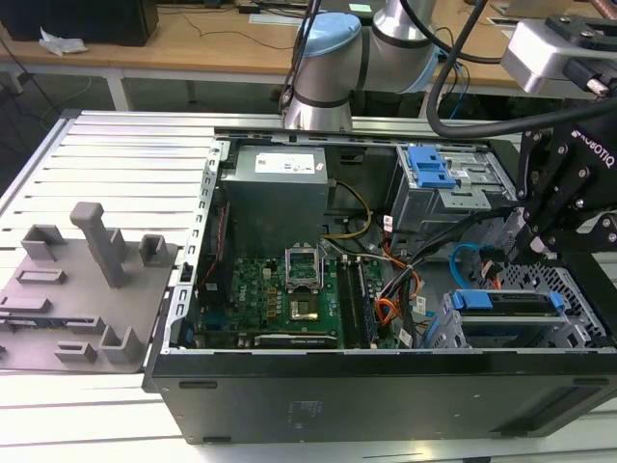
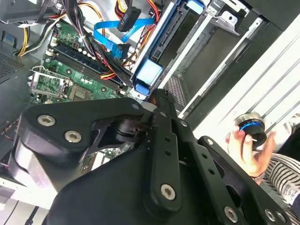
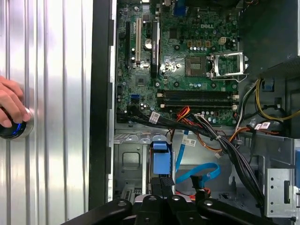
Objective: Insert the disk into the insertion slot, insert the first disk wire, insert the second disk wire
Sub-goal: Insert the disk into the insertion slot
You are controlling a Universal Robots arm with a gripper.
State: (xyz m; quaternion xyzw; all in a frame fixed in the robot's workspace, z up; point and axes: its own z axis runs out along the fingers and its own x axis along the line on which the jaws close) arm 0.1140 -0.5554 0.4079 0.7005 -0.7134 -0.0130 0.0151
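The disk (image 1: 508, 302) stands on edge inside the insertion slot (image 1: 569, 289), with its blue frame end facing the motherboard (image 1: 289, 289). The hand (image 1: 533, 253) hangs directly over the slot, fingers together and gripping nothing; in both wrist views its tips meet the blue frame tab. The second disk wire (image 3: 202, 171) loops just beside the slot on the motherboard side, plug apart from the disk. The first disk wire (image 2: 130, 19) hangs near it, also unplugged.
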